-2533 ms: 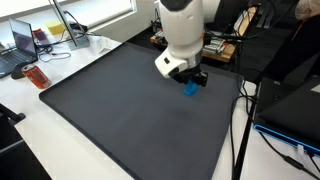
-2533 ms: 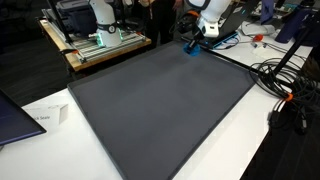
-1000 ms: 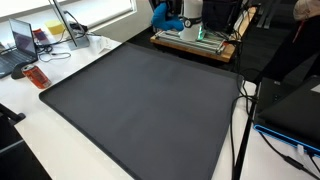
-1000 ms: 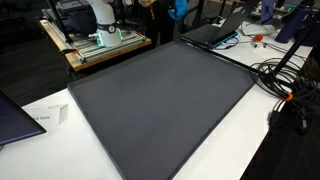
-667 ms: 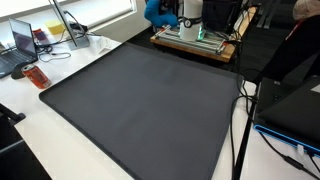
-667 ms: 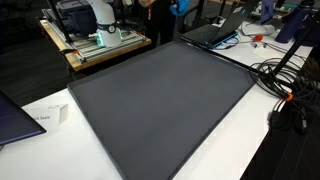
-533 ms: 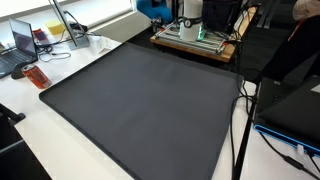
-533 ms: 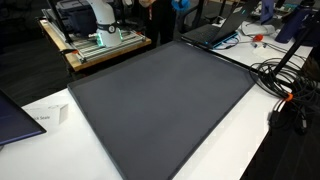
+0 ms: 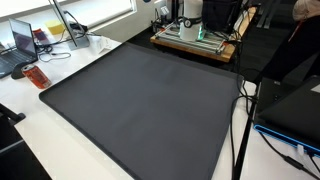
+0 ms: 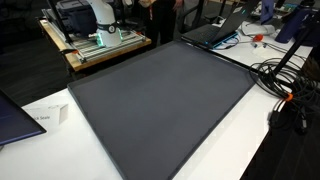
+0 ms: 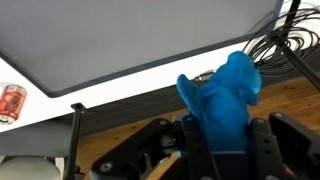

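Observation:
In the wrist view my gripper is shut on a bright blue soft toy, which sticks up from between the black fingers. The toy hangs high in the air, beyond the edge of the dark grey mat seen far below. Neither the gripper nor the toy shows in either exterior view; only the bare dark mat lies there.
A red can lies on the white table beside the mat. Black cables coil by the mat's corner, with wooden floor below. A bench with equipment stands behind the mat; laptops and cables ring the table.
The arm has lifted the blue toy off the mat and carried it up and out of both exterior views. The grip has stayed shut.

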You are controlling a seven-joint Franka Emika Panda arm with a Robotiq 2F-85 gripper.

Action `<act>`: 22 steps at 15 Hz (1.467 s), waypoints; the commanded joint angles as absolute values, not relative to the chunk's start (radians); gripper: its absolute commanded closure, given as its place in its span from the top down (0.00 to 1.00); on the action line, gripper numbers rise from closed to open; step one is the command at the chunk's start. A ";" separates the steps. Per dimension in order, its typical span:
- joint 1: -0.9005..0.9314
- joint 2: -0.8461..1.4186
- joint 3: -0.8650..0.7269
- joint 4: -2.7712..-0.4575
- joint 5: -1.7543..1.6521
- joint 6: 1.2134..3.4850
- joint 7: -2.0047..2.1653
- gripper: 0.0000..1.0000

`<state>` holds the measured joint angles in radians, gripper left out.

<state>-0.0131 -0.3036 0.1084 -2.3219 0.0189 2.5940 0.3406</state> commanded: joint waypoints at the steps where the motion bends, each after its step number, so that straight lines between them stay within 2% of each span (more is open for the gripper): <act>1: -0.053 -0.323 0.125 -2.291 -0.043 2.625 0.399 0.01; 12: -0.113 -0.375 0.144 -2.154 -0.153 2.580 0.414 0.01; 22: -0.131 -0.343 0.157 -1.842 -0.238 2.475 0.394 0.01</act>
